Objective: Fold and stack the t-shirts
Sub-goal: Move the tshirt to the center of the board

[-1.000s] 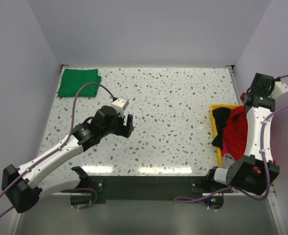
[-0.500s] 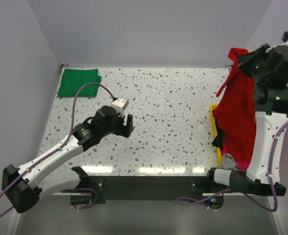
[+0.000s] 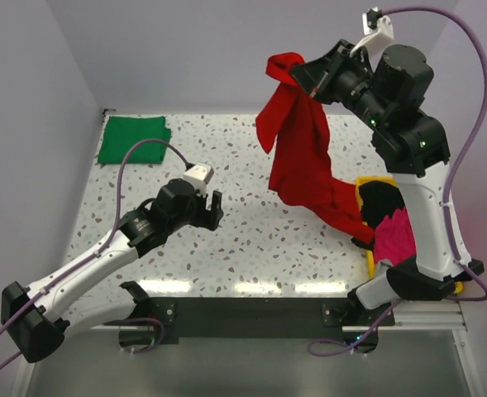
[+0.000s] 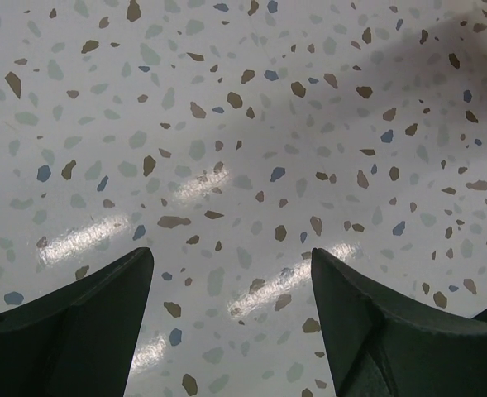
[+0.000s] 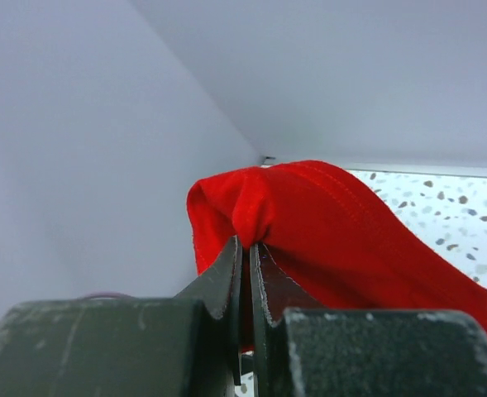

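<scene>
The overhead view takes in the whole scene. The right claw (image 3: 303, 74) is high above the table (image 3: 251, 240), and the red t-shirt (image 3: 305, 157) hangs from it in one long, soft, creased drape. The shirt's lower end runs down to the right, to the rim of the yellow plastic tray (image 3: 365, 182) at the table's right edge. A crumpled black garment (image 3: 384, 201) and a magenta one (image 3: 394, 236) lie in that tray. The green t-shirt (image 3: 133, 138) lies in the far left corner of the table, folded into a flat rectangle and well apart from both arms.

The right wrist camera also shows the grip. The two dark, wedge-shaped fingers (image 5: 226, 269) are pressed almost together on a bunched fold of the red cloth, and a stitched hem curves away above them.

The left wrist camera shows the left claw (image 4: 231, 260) spread wide with nothing between its matte black fingers. Under it is bare table, glossy white with brown, grey and blue flecks and streaks of reflected light. From above, this claw sits over the left-centre of the table.
</scene>
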### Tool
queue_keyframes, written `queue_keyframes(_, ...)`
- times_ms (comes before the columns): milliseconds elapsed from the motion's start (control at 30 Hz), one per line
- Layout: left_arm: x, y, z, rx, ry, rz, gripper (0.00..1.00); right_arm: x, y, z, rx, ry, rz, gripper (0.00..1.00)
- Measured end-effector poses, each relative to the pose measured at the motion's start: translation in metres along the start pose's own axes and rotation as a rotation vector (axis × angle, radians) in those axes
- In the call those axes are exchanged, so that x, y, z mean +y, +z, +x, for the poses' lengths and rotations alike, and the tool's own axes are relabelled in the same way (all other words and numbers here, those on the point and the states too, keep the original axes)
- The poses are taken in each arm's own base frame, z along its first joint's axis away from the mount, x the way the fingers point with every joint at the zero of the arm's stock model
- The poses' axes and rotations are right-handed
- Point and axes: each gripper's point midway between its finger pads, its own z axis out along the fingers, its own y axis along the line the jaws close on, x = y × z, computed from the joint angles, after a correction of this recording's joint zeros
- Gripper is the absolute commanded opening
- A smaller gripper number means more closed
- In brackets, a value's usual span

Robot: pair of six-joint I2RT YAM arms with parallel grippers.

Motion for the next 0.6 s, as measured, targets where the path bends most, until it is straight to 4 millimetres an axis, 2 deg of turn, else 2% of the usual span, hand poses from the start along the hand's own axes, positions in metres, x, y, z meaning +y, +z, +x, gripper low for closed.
queue_keyframes(67,0.001,0.0,0.0,-0.003,0.0,-0.008,0.82,0.012,0.008,0.004,0.009,0.003,-0.033,0.0)
queue_keyframes(167,0.003,0.0,-0.001,-0.007,0.0,-0.018,0.82,0.015,0.024,0.01,0.025,0.015,-0.038,0.0)
queue_keyframes(267,0.005,0.0,-0.002,-0.009,0.0,-0.03,0.82,0.02,0.049,0.01,0.021,0.02,-0.05,0.0)
queue_keyframes(367,0.007,0.0,-0.002,-0.012,0.0,-0.039,0.82,0.019,0.076,0.025,0.047,0.027,-0.046,0.0)
queue_keyframes(433,0.008,0.0,-0.002,-0.014,0.0,-0.047,0.82,0.008,0.086,0.038,0.072,0.025,-0.008,0.0)
queue_keyframes(500,0.01,0.0,-0.002,-0.015,0.0,-0.054,0.82,-0.013,0.095,0.053,0.101,0.02,0.05,0.0)
queue_keyframes(567,0.01,0.0,-0.002,-0.014,0.001,-0.058,0.82,-0.041,0.102,0.061,0.125,0.028,0.109,0.0)
queue_keyframes(600,0.01,0.001,-0.002,-0.013,0.001,-0.06,0.82,-0.065,0.104,0.065,0.136,0.037,0.153,0.0)
